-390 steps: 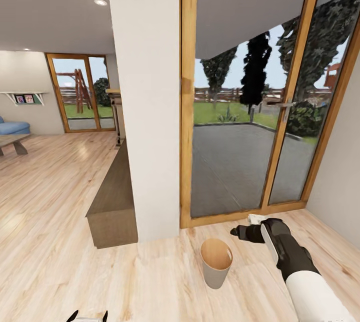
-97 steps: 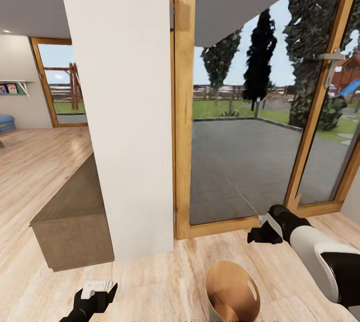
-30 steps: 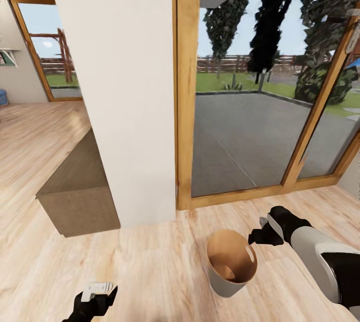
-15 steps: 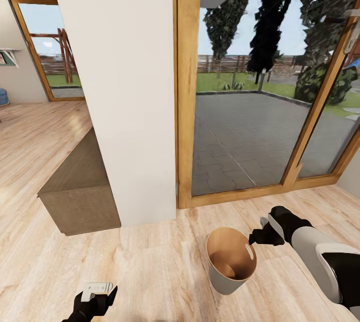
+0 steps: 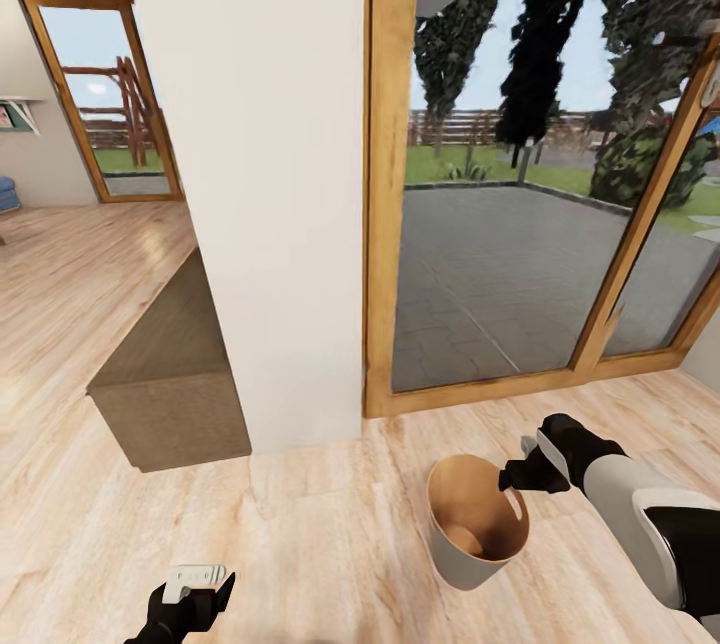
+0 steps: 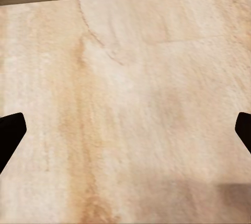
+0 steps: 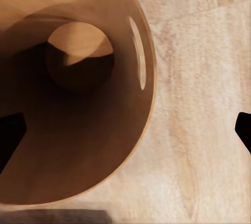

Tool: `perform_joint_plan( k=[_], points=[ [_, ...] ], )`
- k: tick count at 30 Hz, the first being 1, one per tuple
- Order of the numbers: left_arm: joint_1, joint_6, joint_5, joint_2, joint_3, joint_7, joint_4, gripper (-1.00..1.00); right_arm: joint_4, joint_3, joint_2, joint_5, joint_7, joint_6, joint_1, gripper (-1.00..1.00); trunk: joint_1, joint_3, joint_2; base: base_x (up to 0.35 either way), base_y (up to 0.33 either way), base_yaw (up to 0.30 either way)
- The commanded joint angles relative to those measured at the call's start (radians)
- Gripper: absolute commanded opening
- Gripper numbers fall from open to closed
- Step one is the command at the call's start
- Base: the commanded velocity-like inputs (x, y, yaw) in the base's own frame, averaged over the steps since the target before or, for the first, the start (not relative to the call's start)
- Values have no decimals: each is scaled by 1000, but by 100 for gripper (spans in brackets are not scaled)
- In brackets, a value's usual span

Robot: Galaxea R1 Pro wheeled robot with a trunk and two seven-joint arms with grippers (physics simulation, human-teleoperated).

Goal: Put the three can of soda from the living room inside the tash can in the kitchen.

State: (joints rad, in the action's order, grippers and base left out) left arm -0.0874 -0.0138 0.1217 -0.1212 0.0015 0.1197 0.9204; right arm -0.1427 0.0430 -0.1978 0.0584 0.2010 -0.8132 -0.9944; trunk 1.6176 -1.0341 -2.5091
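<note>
The tash can (image 5: 477, 522) stands on the light wood floor, pale grey outside and brown inside. My right gripper (image 5: 515, 474) hangs open just above its far right rim. In the right wrist view the bin's brown inner wall (image 7: 78, 145) and its round bottom (image 7: 78, 46) lie below the right gripper (image 7: 125, 135), whose dark fingertips (image 7: 10, 130) stand wide apart with nothing between them. My left gripper (image 5: 190, 589) is low at the picture's bottom left, open over bare floor (image 6: 125, 104). I see no can of soda.
A broad white pillar (image 5: 290, 184) rises just behind the bin, with a low wood-toned cabinet (image 5: 170, 374) on its left. Glass doors in a wooden frame (image 5: 390, 224) close off the back. A corner of blue sofa (image 5: 8, 194) shows far left.
The whole picture has slid a little to the right, so the camera has moved. Both arms keep their poses and both grippers stay open.
</note>
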Motion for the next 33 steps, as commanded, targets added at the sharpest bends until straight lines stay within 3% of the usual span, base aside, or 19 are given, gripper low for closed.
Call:
perform_joint_plan(
  k=[1, 18, 33],
  points=[
    [0, 0, 0, 0, 0, 0, 0, 100, 0, 0, 0, 0, 0, 0, 0, 100, 0, 0, 0, 4, 50, 0],
    [0, 0, -3, 1, -1, -1, 0, 100, 0, 1, 7, 3, 0, 0, 0, 100, 0, 0, 0, 153, 10, 0],
    [0, 4, -4, 2, -2, -1, -1, 100, -1, 2, 8, 3, 0, 0, 0, 100, 0, 0, 0, 19, -53, 0]
  ],
)
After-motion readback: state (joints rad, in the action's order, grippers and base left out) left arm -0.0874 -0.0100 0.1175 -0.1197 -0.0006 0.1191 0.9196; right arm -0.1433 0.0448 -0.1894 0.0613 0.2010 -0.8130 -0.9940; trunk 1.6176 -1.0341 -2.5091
